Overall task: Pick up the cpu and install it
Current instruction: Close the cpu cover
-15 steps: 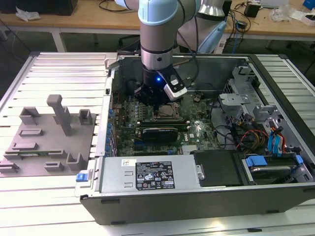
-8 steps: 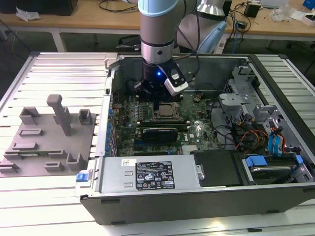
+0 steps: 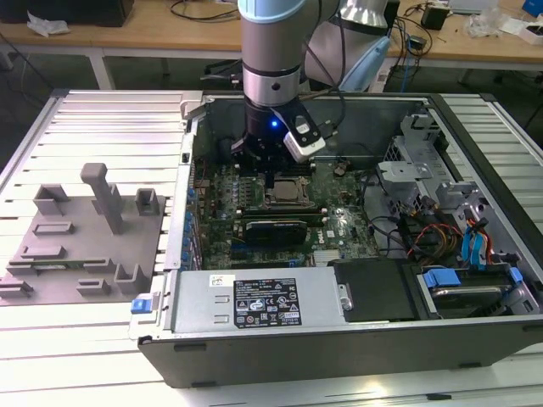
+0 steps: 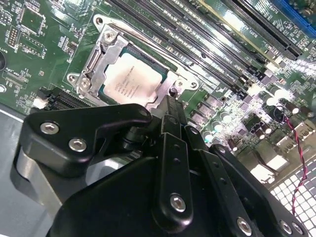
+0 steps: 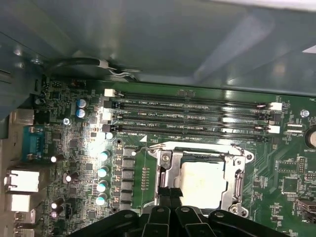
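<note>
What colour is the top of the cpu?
The cpu is pale silvery white, clearest in the second wrist view.

Count log. In the exterior view we record one silver-and-blue robot arm (image 3: pixel 271 51), one open dark-grey metal computer case (image 3: pixel 339 352), one green motherboard (image 3: pixel 339 225), one grey boxed power supply with a white label (image 3: pixel 263 303) and one grey plastic fixture tray (image 3: pixel 85 239). In the first wrist view we count four long dark memory slots (image 5: pixel 192 105), one square metal-framed socket (image 5: pixel 165 165) and one small square silvery-white cpu (image 5: pixel 203 183). We also note one black gripper (image 5: pixel 171 190).
</note>
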### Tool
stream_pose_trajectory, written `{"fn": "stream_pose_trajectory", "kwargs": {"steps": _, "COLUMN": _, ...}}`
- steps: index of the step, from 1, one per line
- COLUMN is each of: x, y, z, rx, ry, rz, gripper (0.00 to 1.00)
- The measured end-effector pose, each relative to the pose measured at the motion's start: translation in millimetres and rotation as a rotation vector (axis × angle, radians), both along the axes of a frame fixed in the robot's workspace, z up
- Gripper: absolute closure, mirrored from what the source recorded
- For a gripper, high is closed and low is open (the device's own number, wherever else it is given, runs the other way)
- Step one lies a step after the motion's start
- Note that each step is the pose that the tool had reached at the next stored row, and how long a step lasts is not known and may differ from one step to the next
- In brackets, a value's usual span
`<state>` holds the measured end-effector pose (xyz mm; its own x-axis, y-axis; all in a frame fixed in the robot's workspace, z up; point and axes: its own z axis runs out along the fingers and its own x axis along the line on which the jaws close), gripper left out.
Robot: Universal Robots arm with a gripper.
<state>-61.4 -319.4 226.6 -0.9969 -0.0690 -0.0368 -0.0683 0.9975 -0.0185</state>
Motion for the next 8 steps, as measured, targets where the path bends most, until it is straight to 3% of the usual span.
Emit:
{"fn": "stream_pose_trajectory", "kwargs": {"steps": 3, "x": 7.3, "y": 0.0, "z": -0.1, "rx": 0.0002, "ry": -0.0001, "rz": 0.000, "gripper": 0.89}}
{"fn": "stream_pose_trajectory", "kwargs": {"steps": 6, "x": 23.6, "y": 0.0, "z": -0.1, "rx": 0.0002, "ry": -0.0002, "rz": 0.000, "gripper": 0.89}}
{"fn": "stream_pose_trajectory", "kwargs": {"steps": 8, "x": 29.3, "y": 0.0, "z": -0.1, "rx": 0.0003, "ry": -0.0001, "rz": 0.000, "gripper": 0.89}}
